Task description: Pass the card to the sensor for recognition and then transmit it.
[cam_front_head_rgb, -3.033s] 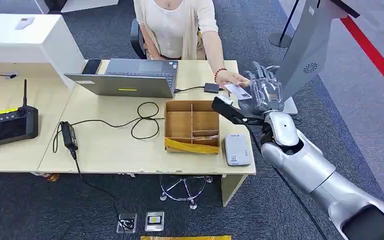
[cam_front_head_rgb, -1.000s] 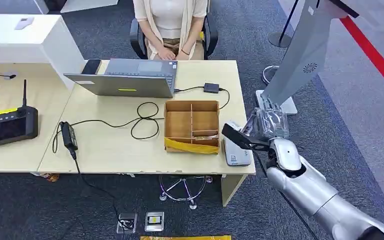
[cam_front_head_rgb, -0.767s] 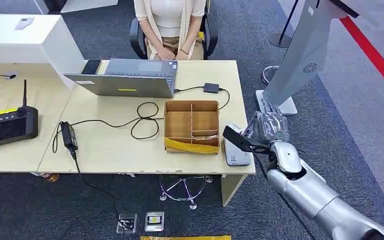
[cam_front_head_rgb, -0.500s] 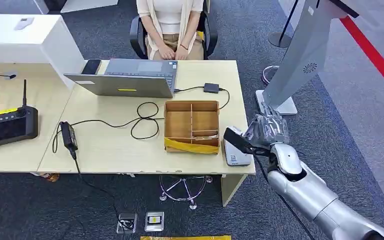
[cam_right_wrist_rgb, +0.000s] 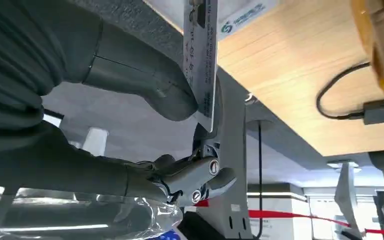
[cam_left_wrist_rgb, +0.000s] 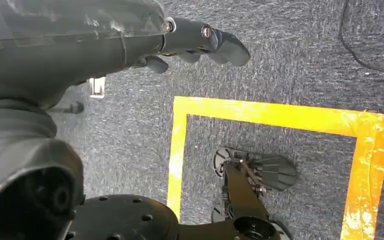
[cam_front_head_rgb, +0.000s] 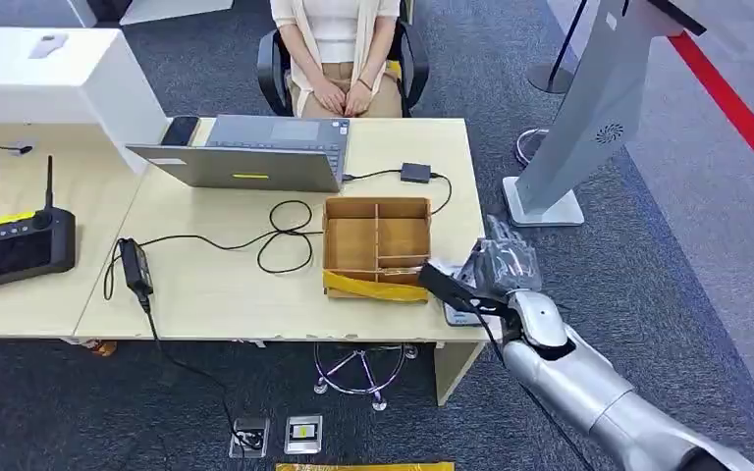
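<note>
In the right wrist view a white printed card point(cam_right_wrist_rgb: 200, 55) stands edge-on, pinched between the thumb and the fingers point(cam_right_wrist_rgb: 200, 175) of my right hand point(cam_right_wrist_rgb: 130, 80). Just past its tip lies the white sensor point(cam_right_wrist_rgb: 240, 12) on the wooden desk point(cam_right_wrist_rgb: 290, 80). From the head view my right hand point(cam_front_head_rgb: 499, 263) hovers over the desk's front right corner and covers most of the sensor point(cam_front_head_rgb: 457, 314). My left hand point(cam_left_wrist_rgb: 195, 40) hangs over the carpet, holding nothing, its fingers loosely extended.
A person point(cam_front_head_rgb: 339, 49) sits at the far side of the desk, hands in lap. On the desk stand a laptop point(cam_front_head_rgb: 255, 157), a divided wooden box point(cam_front_head_rgb: 378, 240), cables and a small adapter point(cam_front_head_rgb: 414, 173). A grey kiosk stand point(cam_front_head_rgb: 589, 108) rises to the right; a remote controller point(cam_front_head_rgb: 20, 245) lies at left.
My right hand, which met the person's hand at the far desk edge, has drawn back and lowered leftward over the sensor with the card. The person's arm has withdrawn to the lap.
</note>
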